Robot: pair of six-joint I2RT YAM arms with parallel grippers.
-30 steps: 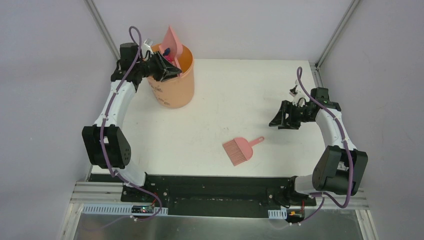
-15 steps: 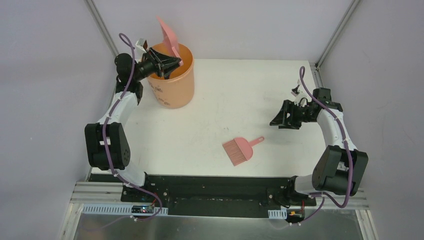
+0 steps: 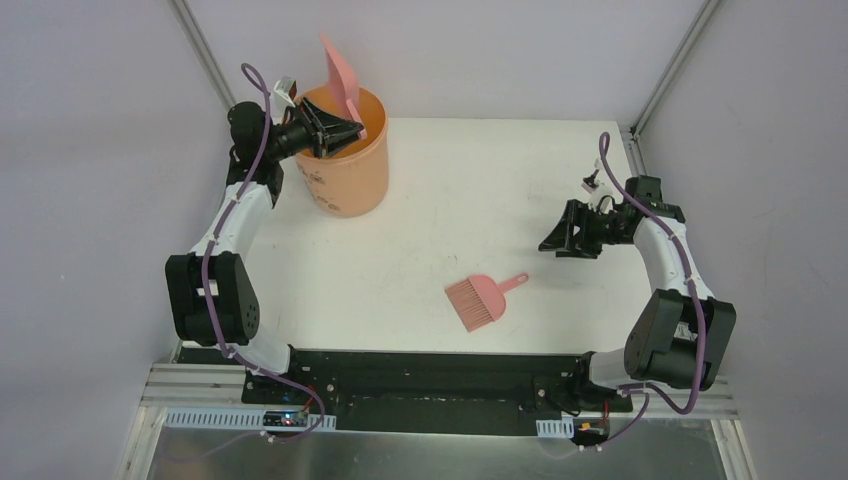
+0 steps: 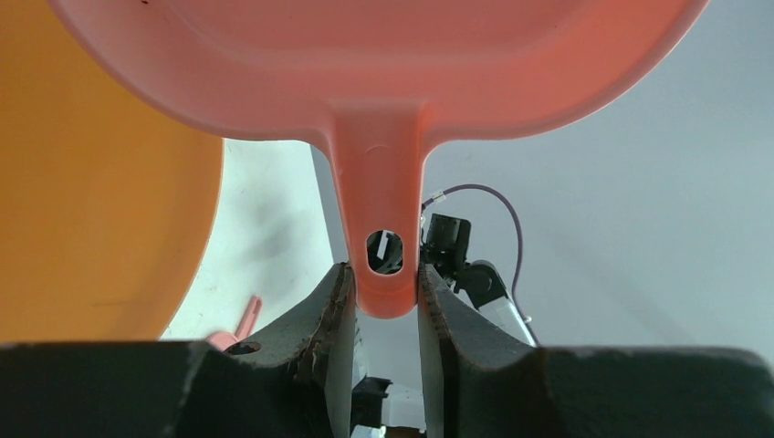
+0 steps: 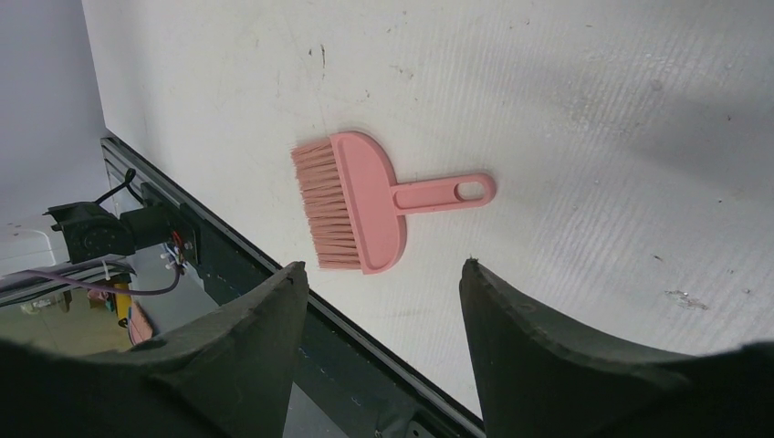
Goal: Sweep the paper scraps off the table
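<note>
Nearest my bases ran the black rail (image 3: pixel 420 362) along the front edge of the flat white table (image 3: pixel 450 180). Just beyond it the pink plastic hand brush (image 3: pixel 485 298) lay flat on the tabletop, bristles toward the left arm and its looped handle pointing toward the right. My right gripper (image 5: pixel 383 266) hovered above and beyond the brush with its jaws spread wide, touching nothing. At the far left corner stood the round orange bucket (image 3: pixel 345 170). My left gripper (image 4: pixel 383 283) was over its mouth, clamped on the handle of the pink plastic dustpan (image 4: pixel 383 55), whose pan stood raised above the rim. I could make out no paper scraps in any view; my gripper hid much of the bucket's inside.
</note>
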